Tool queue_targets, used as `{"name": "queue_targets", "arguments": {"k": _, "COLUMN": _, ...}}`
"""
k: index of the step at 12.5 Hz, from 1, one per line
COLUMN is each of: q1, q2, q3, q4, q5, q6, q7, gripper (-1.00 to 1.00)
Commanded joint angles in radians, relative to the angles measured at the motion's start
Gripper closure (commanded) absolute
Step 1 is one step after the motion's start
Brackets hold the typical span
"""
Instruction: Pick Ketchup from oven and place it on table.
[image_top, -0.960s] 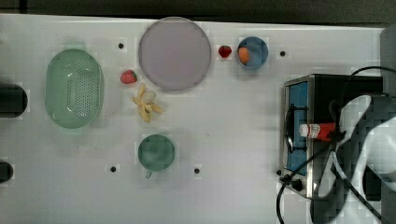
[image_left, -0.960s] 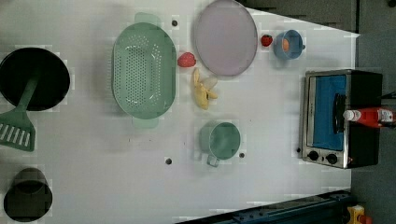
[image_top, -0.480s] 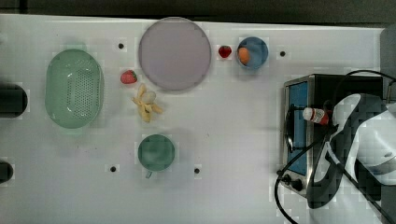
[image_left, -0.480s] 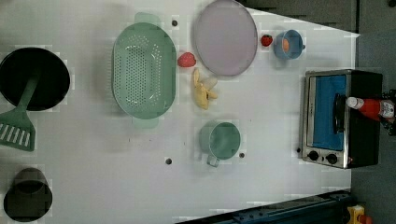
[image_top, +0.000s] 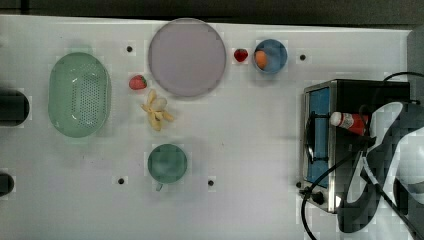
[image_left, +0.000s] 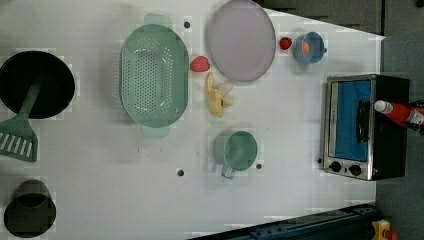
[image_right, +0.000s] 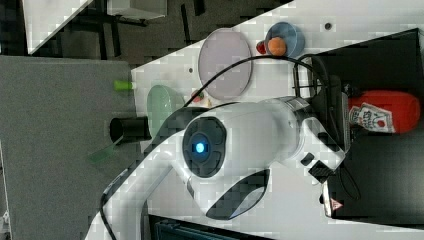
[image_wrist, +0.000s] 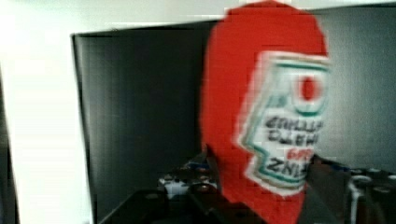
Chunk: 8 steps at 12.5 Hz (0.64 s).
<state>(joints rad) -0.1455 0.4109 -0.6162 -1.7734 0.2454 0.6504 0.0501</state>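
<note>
Top view: 1 Ketchup (image_top: 350, 121) over the dark roof of the oven (image_top: 350, 90), long axis approx along the top view's left-right, white cap twd the top view's left, base end twd the arm (image_top: 395, 150); bare surface (image_top: 250, 150) lies to the top view's left of the oven, so judged next move = carry that way, then lower. Also 2 strawberries (image_top: 138, 82), 1 plate (image_top: 186, 56), 1 blue bowl (image_top: 270, 56), 1 banana (image_top: 157, 112), 1 mug (image_top: 167, 163), 1 colander (image_top: 79, 94). Left view: same bottle above the oven roof, cap twd the left view's left, well apart from the mug; plus 1 black pan (image_left: 36, 84), 1 spatula (image_left: 18, 142), 1 dark cup (image_left: 29, 208). Right view: bottle level w/ the wrist end of the white arm, label facing cam. Wrist view: fingers (image_wrist: 322, 182) closed on either flank of the bottle's upper body, label side out; looks like a firm hold, bottle not yet off the oven area.
</note>
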Motion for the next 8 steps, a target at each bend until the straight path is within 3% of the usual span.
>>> {"name": "queue_targets", "arguments": {"k": 1, "q1": -0.004, "q2": -0.001, "q3": -0.005, "q4": 0.006, "q5": -0.011, "q6": -0.025, "q7": 0.009, "gripper": -0.27}}
{"name": "queue_targets", "arguments": {"k": 5, "q1": 0.022, "q2": -0.071, "q3": -0.004, "q4": 0.103, "q5": -0.038, "q6": -0.171, "q7": 0.009, "gripper": -0.27}}
{"name": "queue_targets", "arguments": {"k": 8, "q1": 0.063, "q2": -0.113, "q3": -0.001, "q4": 0.214, "q5": -0.14, "q6": -0.335, "q7": 0.009, "gripper": -0.27}}
